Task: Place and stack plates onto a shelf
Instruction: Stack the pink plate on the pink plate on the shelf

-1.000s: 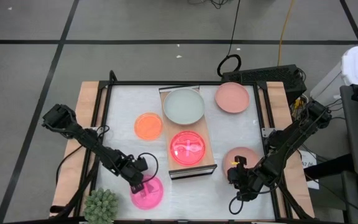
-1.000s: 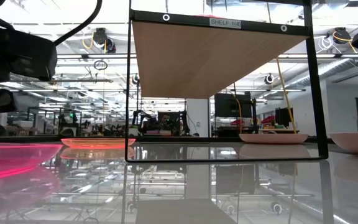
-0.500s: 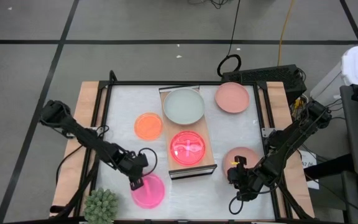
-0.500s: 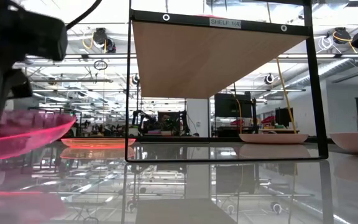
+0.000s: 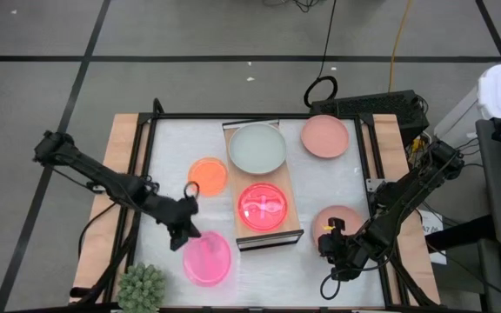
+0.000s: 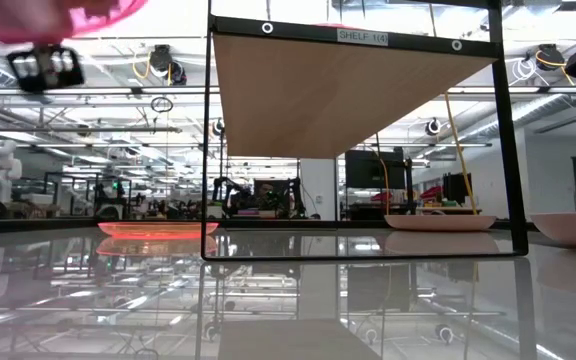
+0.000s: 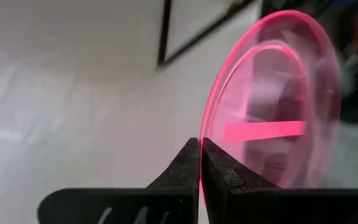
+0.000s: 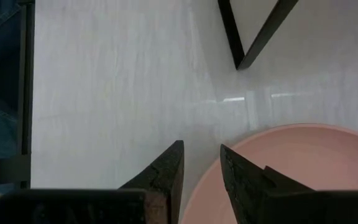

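Plate in the air: the left gripper (image 5: 186, 235) has its fingers pinched tight on the rim of a see-through hot pink plate (image 5: 207, 259). It holds only the edge, so the plate hangs out past the fingers. In the low view the plate (image 6: 63, 12) is up high, off the table.
Why the edge: I think a flat plate is easiest to pick up by its rim.
Shelf: the wooden shelf (image 5: 290, 187) sits in the middle of the table (image 5: 337, 174), just beside the held plate.
On the shelf: a pale green-grey plate (image 5: 257, 146) at the far end and another hot pink plate (image 5: 261, 207) at the near end. They lie side by side, each flat.
Likely spot: the held plate matches the pink one, so it may go on top of it.
Still on the table: an orange plate (image 5: 207, 175), a salmon plate (image 5: 324, 136) and a second salmon plate (image 5: 341, 219).
Right gripper (image 8: 201, 165): it waits by that second salmon plate, fingers a little apart, holding nothing.
Plant (image 5: 143, 288): it sits in the near corner, close to the held plate.
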Robot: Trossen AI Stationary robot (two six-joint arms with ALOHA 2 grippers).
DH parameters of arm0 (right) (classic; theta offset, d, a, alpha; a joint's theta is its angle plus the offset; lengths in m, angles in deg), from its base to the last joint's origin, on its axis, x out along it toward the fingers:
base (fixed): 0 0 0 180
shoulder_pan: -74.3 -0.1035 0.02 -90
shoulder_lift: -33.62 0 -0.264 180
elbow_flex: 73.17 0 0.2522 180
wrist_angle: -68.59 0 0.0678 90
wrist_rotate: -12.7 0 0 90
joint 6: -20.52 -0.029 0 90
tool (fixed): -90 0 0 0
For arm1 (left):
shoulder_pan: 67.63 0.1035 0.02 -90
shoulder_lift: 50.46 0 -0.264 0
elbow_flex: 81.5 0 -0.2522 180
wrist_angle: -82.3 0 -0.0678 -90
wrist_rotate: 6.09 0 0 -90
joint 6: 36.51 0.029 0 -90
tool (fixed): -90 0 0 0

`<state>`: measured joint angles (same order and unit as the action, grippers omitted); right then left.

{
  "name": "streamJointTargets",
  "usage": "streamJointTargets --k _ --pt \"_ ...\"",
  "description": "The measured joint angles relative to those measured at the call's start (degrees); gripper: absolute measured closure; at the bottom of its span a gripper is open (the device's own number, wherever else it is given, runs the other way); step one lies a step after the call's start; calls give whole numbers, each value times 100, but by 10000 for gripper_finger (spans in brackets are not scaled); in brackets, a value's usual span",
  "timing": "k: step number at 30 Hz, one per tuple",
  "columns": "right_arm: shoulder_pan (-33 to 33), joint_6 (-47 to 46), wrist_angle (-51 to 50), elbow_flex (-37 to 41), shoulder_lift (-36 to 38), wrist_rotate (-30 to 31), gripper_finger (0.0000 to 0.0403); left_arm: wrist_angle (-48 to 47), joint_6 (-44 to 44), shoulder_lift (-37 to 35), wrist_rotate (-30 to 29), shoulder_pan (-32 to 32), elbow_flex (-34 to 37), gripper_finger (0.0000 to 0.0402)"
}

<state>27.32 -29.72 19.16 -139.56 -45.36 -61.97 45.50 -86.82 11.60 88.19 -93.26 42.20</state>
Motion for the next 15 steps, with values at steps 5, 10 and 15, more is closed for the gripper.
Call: streamJointTargets --k 5,10,15 --pt "0 58 29 0 0 157 314 161 -106 -646 -642 372 0 398" --pt "0 149 30 0 0 160 314 633 238 -1037 -1212 673 0 398" --pt "0 147 32 0 0 155 314 1207 706 -1074 -1529 1006 0 398"
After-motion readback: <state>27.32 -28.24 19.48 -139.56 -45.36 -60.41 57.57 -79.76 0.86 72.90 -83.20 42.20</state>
